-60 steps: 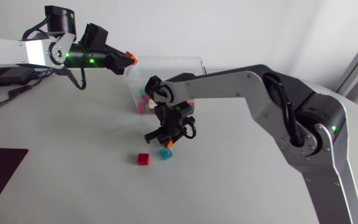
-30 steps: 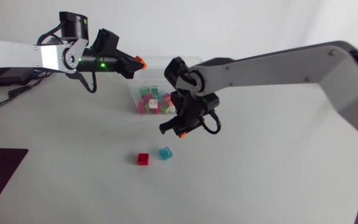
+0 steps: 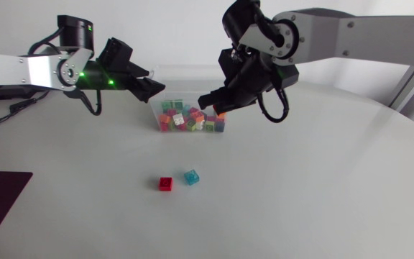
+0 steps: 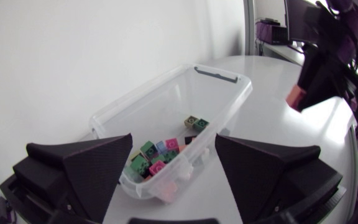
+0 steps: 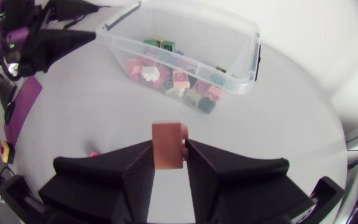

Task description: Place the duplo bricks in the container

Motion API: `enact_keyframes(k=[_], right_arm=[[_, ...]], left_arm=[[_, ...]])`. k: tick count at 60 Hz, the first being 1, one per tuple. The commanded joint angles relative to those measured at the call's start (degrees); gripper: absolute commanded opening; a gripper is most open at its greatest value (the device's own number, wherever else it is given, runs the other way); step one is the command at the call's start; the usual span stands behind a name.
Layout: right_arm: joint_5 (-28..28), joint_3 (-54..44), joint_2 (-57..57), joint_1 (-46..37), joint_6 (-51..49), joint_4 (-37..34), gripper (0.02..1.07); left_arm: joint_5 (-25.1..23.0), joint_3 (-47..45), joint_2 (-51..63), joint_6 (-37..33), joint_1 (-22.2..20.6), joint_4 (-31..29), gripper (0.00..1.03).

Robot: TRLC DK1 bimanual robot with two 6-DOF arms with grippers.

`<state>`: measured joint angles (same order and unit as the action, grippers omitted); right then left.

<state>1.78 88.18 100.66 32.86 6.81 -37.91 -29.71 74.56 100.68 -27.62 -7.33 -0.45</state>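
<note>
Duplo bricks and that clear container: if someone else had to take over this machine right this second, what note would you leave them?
Left tool: open and empty, close to one end of the container.
Right tool: shut on an orange brick, held in the air short of the container.
Done: a pile of bricks already lies in the container.
Left: drop the orange brick in, then fetch the red brick and the turquoise brick, which lie side by side on the table.
</note>
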Motion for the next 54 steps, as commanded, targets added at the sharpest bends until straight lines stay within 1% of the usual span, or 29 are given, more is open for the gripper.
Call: enact_keyframes(k=[1,3,7,12,13,14,23,25,26,33,39,44,54], right_arm=[[0.33,0.85,-0.29,-0.43,-1.10,1.70,0.34],[0.33,1.03,-0.29,-0.43,-1.10,2.67,0.34],[0.33,1.55,-0.20,-0.61,-1.10,4.16,0.34],[0.33,2.87,0.24,-0.96,-1.36,5.83,0.34],[0.33,3.05,0.32,-1.05,-1.45,5.83,0.34],[0.33,3.58,0.59,-1.13,-1.80,5.92,0.34],[0.33,3.66,0.32,-2.10,-2.85,8.99,0.35],[0.33,3.58,0.15,-2.28,-3.20,10.05,0.35],[0.24,3.49,0.15,-2.54,-3.38,10.75,0.35],[0.24,3.31,0.15,-2.80,-3.64,13.13,0.35],[-0.02,3.31,0.15,-2.98,-3.82,15.06,0.35],[-0.11,3.31,-0.03,-3.07,-4.26,16.55,0.35],[-0.46,2.87,0.24,-3.68,-4.70,20.24,0.35]], left_arm=[[-1.31,-3.37,-5.41,-7.63,0.65,-5.09,0.98],[-1.49,-4.69,-6.64,-10.26,0.57,-7.02,0.98],[-1.49,-8.30,-8.84,-14.22,0.48,-8.87,0.98],[-1.49,-12.78,-11.21,-21.34,-0.58,-12.21,0.98],[-1.49,-13.31,-11.39,-22.39,-0.67,-13.00,0.98],[-1.49,-13.83,-11.48,-24.94,-1.02,-15.11,0.98],[-1.49,-14.80,-10.07,-33.64,-2.95,-23.28,0.98],[-1.40,-14.71,-9.01,-34.52,-3.74,-24.60,0.98],[-1.31,-14.98,-8.31,-36.37,-4.71,-25.92,0.98],[0.53,-16.03,-6.73,-38.13,-7.26,-26.89,0.98],[3.52,-17.17,-4.88,-40.85,-10.16,-28.29,0.97],[5.46,-17.52,-3.83,-42.17,-11.39,-28.91,0.96],[8.09,-17.08,-0.58,-43.40,-12.44,-29.43,0.96]])
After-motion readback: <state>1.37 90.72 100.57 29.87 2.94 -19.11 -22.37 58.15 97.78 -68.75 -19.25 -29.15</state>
